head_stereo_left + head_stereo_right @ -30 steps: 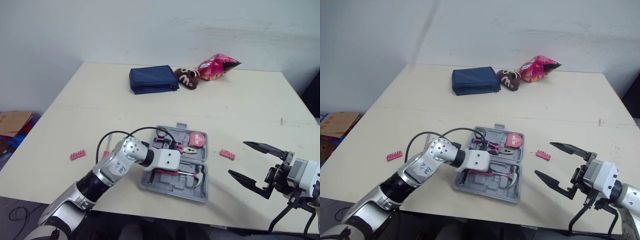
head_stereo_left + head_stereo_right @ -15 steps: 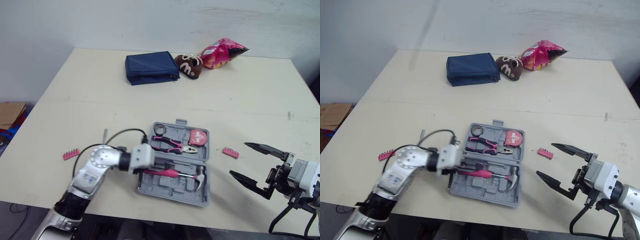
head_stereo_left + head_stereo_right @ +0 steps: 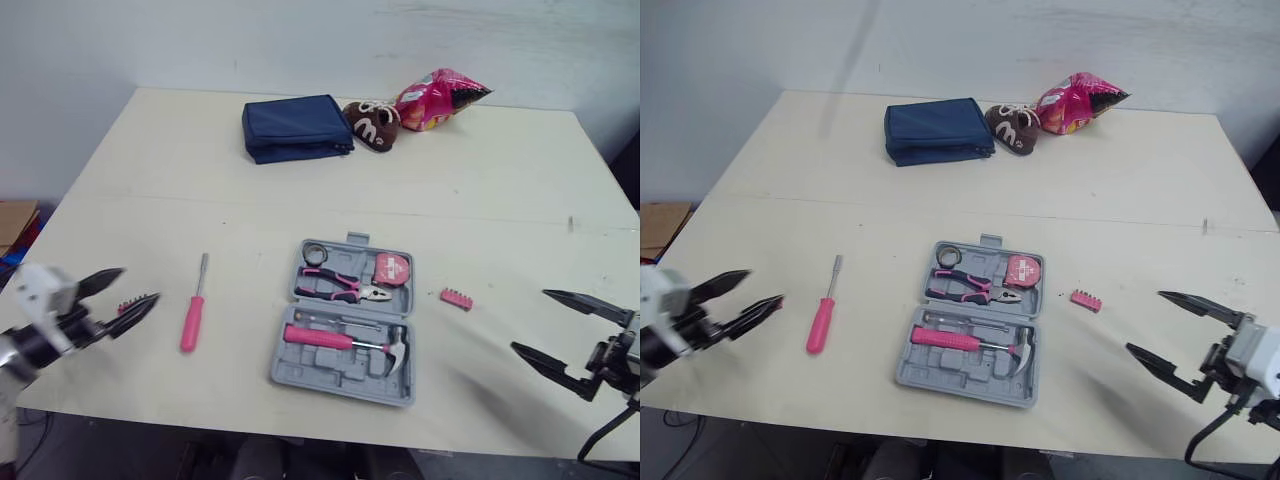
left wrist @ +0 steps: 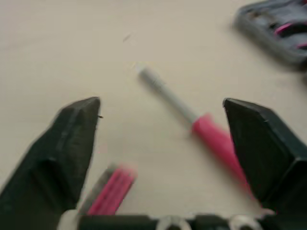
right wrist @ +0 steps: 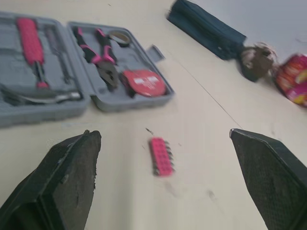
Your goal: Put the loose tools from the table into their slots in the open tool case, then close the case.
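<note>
The left gripper is spread wide and holds nothing. It sits low at the near left edge of the table. A pink bit strip lies on the table right at its fingers, partly covered by them from above. Just right of this gripper lies the loose screwdriver, flat on the table, with its pink handle towards the near edge and its metal shaft pointing far. It is apart from the fingers and well left of the case.

The right gripper is also wide open and empty, at the near right of the table. A second pink bit strip lies on the table to its left and a little farther off, between this gripper and the case, touching neither.

The grey tool case lies open and flat in the middle of the near half of the table. Its far half holds the pink-handled pliers, a pink tape measure to their right and a small dark ring in the far left corner. Its near half holds the hammer, with its pink handle to the left and its head to the right.

Along the far edge lie a dark blue pouch, a brown soft item just right of it, and a pink snack bag to the right again.
</note>
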### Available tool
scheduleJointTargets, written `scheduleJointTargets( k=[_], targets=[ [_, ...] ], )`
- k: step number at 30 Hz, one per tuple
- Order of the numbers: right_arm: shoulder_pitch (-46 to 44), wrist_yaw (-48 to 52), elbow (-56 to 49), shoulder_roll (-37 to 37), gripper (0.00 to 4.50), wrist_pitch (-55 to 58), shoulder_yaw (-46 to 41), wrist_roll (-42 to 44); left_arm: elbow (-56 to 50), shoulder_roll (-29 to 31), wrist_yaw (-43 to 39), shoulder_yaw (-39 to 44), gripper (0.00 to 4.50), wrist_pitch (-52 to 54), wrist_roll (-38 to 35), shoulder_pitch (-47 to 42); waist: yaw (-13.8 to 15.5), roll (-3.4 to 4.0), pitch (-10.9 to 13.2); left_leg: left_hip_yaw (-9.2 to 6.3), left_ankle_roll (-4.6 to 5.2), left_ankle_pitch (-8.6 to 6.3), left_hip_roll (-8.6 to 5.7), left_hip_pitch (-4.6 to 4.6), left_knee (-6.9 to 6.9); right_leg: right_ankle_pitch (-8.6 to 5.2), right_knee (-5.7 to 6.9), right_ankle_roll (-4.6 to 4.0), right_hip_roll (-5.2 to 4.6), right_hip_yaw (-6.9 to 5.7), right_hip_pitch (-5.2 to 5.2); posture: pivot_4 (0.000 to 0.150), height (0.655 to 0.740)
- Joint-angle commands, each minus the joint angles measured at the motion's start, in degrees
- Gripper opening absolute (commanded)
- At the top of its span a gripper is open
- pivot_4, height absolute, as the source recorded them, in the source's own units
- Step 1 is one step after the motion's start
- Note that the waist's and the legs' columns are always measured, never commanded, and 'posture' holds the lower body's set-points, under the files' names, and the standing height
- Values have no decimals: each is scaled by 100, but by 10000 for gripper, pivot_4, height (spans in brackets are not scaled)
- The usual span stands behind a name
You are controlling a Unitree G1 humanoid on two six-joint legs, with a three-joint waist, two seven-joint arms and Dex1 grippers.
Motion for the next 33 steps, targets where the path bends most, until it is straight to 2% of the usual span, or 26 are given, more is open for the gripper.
scheduleJointTargets(
  k=[1,4,10,18,22,26,28,33],
  targets=[
    [-164,283,613,-143,45000,-489,-267,-9,757,300,429,882,44575,-698,230,-47,-3,-2,1,-2,0,0,0,0,0,0,0,0,0,-2,0,1500,7400],
    [-369,545,1589,-253,45000,-1062,-396,-115,1598,595,446,1281,44575,-805,311,221,-16,-2,2,2,0,-1,-4,1,-1,-1,-2,-1,-6,-1,0,1500,7400],
    [-426,985,2573,-440,45000,-1445,-432,-30,3026,1008,461,1571,44575,-1378,496,601,-34,-1,2,10,-9,-14,-5,-6,-15,-10,0,-16,-14,1,-25,1500,7400],
    [-532,1274,2647,-416,45000,-1464,-303,164,2570,839,374,1306,44575,-1311,305,566,-35,-2,2,12,-38,-9,-2,-12,-14,-11,39,-20,-17,3,-50,1500,7400],
    [-579,1221,2155,-261,45000,-1231,-114,336,1811,621,293,1082,44575,-1018,123,595,-35,1,1,14,-48,-10,-2,-10,-14,-11,47,-20,-19,4,-51,1500,7400],
    [-311,1073,866,16,45000,-662,220,709,1242,665,-518,714,44575,-1022,45,900,-59,-1,0,15,-26,5,1,-14,-15,-11,48,-20,-13,3,-55,1500,7400],
    [-203,931,208,122,45000,-398,367,861,1332,832,-871,541,44575,-1071,76,838,-61,1,0,18,-27,4,1,-17,-15,-12,49,-19,-10,2,-58,1500,7400],
    [-345,476,-985,261,45000,118,834,968,2370,1329,-1570,-440,44575,-1830,549,-271,-34,0,1,17,-24,23,-1,-16,-6,-3,63,-14,-7,2,-57,1500,7400]
  ],
)
